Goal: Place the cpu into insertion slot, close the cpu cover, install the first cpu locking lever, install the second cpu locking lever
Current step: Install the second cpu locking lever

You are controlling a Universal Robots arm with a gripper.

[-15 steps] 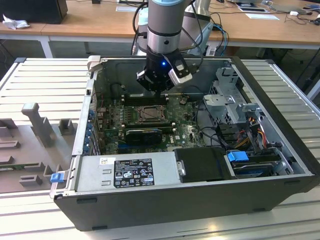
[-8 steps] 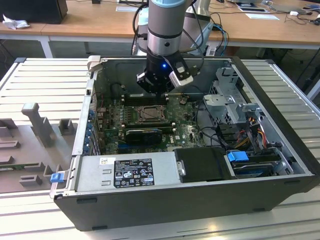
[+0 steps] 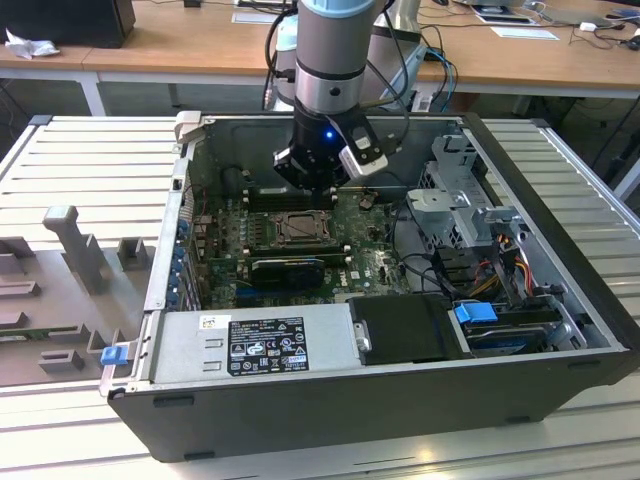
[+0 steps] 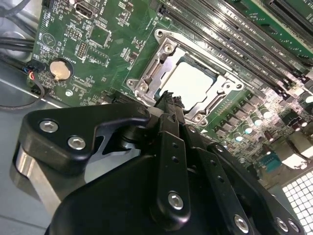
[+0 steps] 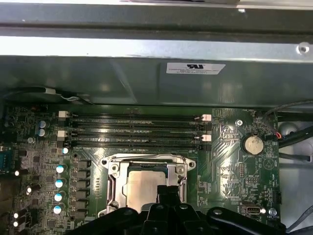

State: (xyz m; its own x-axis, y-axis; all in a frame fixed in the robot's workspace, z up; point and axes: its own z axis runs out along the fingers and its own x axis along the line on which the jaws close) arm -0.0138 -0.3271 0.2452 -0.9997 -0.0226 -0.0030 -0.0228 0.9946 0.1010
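Note:
The cpu [image 4: 190, 81] [image 5: 142, 188] lies flat in the insertion slot [image 3: 298, 228] on the green board, its pale face showing through the window of the cpu cover [image 4: 164, 49] [image 5: 146, 160]. That silver cover lies down over the socket. My gripper [image 4: 168, 100] [image 5: 168, 192] hangs just above the socket's edge, its black fingertips pressed together with nothing between them. In the exterior view the gripper [image 3: 316, 185] is low inside the open case, right behind the socket. I cannot tell how the locking levers stand along the frame's sides.
Memory slots [image 5: 137, 129] run beside the socket, and a coin battery [image 5: 253, 144] [image 4: 59, 69] sits on the board. A long black card [image 3: 288, 268] lies in front of the socket. The power supply [image 3: 255, 340], drive cage [image 3: 460, 200] and cables [image 3: 500, 260] crowd the case.

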